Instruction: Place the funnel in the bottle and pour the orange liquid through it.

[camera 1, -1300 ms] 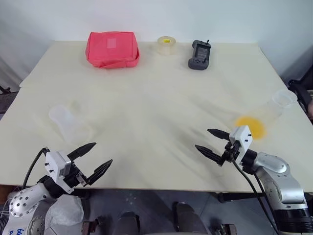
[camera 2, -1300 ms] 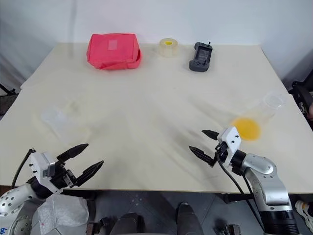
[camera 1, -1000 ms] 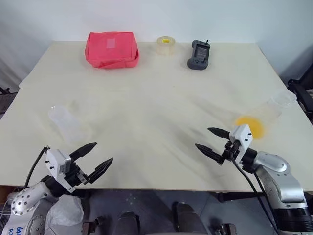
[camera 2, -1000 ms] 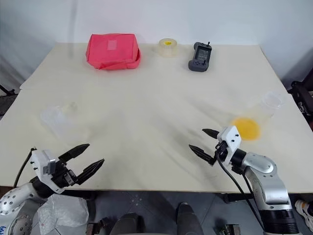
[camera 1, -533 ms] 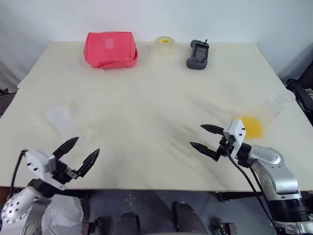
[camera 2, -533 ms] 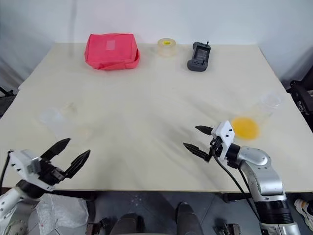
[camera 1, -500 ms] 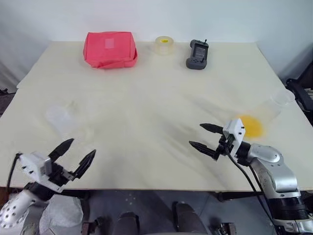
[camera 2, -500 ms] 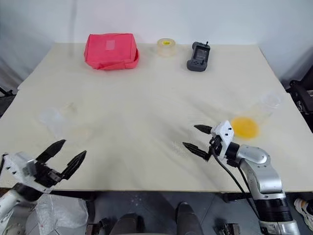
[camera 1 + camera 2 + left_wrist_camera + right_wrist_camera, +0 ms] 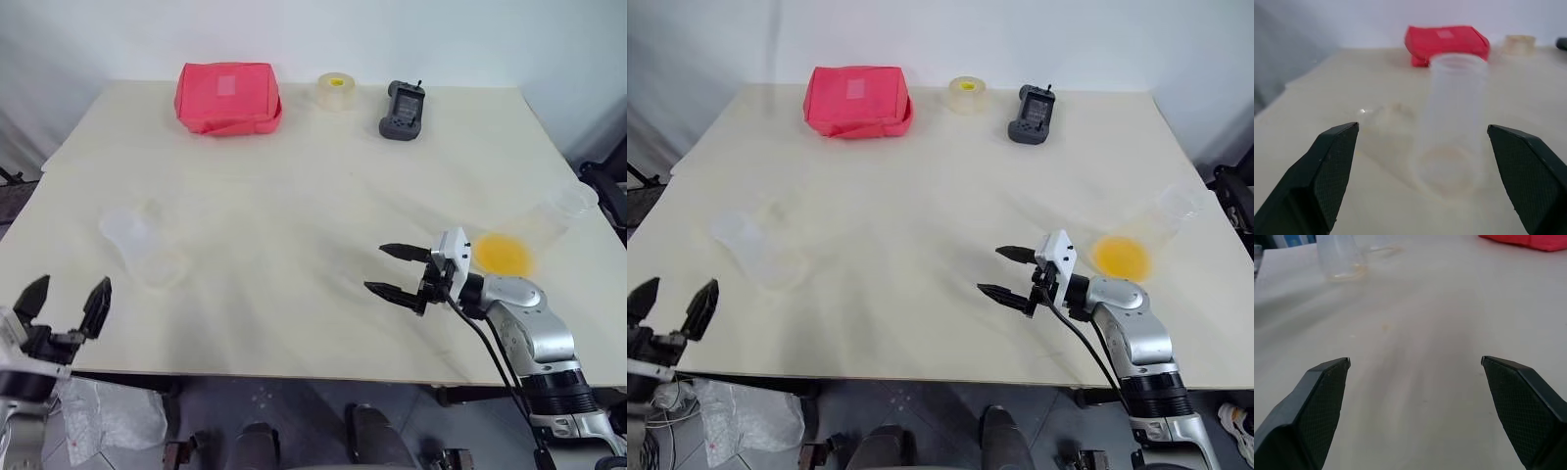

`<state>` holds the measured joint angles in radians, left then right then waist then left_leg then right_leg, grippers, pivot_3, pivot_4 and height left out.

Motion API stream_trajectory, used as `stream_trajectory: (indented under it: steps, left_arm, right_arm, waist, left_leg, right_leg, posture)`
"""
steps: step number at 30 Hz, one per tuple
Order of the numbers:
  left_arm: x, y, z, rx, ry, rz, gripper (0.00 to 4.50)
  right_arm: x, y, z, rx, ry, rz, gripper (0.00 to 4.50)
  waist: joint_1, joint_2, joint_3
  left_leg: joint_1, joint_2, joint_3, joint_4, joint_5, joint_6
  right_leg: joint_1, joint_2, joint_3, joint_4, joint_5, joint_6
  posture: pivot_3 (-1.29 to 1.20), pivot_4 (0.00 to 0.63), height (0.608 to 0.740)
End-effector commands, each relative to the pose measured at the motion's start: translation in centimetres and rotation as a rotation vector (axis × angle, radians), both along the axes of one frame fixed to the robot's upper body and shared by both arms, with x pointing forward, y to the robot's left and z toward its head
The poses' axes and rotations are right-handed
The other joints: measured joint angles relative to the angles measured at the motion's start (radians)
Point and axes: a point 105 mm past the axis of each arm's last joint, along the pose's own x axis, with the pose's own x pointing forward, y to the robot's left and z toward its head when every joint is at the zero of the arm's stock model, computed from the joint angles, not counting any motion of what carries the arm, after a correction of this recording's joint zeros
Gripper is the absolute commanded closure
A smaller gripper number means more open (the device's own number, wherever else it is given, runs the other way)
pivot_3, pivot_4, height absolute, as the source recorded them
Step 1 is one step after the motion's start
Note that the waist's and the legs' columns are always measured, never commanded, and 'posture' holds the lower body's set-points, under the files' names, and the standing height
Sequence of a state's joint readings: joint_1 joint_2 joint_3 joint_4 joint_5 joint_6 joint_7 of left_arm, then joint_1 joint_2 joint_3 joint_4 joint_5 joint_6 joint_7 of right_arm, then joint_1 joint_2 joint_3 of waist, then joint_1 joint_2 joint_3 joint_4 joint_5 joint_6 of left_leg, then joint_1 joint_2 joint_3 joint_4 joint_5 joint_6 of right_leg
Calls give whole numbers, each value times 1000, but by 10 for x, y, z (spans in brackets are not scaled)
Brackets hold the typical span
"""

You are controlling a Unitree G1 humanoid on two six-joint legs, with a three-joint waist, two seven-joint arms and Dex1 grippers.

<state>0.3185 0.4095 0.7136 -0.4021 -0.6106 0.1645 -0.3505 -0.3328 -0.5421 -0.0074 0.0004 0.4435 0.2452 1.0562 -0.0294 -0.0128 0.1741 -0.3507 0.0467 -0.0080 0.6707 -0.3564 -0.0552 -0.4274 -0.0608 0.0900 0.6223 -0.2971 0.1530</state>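
The translucent bottle (image 9: 137, 247) stands upright at the table's left, with the small clear funnel (image 9: 149, 210) just behind it. The orange liquid (image 9: 504, 254) lies in the bottom of a clear flared cup (image 9: 558, 208) at the right edge. My left gripper (image 9: 69, 287) is open and empty, over the front left part of the table, short of the bottle (image 9: 1452, 127), which shows ahead between its fingers with the funnel (image 9: 1382, 115) beside it. My right gripper (image 9: 376, 268) is open and empty over the table, left of the cup, pointing across towards the bottle (image 9: 1341, 257).
Along the far edge lie a red pouch (image 9: 228, 98), a roll of clear tape (image 9: 335, 90) and a black handheld device (image 9: 401, 110). The cream table (image 9: 294, 196) is bare between the bottle and the cup.
My left gripper has swung out to the left, still over the table, and turned to face the bottle. My right gripper has shifted a little left, away from the cup. Both stayed open.
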Motion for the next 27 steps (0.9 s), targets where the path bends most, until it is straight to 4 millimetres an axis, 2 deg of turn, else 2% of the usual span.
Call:
stream_trajectory:
  steps: [1,7,15,27]
  left_arm:
    - [9,0,6,46,-21,-18,31]
    - [29,6,8,67,-18,-46,31]
    - [53,3,15,96,-30,-113,31]
    - [57,-5,11,82,-22,-159,31]
  right_arm:
    - [-1,4,15,42,-53,-2,0]
    - [-1,6,17,55,-66,-27,0]
    - [-1,9,19,73,-75,-42,0]
    - [0,8,19,75,-81,-57,0]
  waist:
    - [-3,0,0]
    - [-2,0,0]
    - [-2,0,0]
    - [-1,0,0]
  left_leg:
    - [0,0,0,0,0,0]
    - [0,0,0,0,0,0]
    - [0,0,0,0,0,-1]
    - [0,0,0,-1,0,0]
  right_leg:
    - [0,0,0,0,0,0]
    - [-1,0,0,1,0,0]
    - [-1,0,-1,1,0,0]
    - [-1,-1,-1,0,0,0]
  posture:
    - [0,150,740]
    - [0,150,740]
    - [0,150,740]
    - [0,150,740]
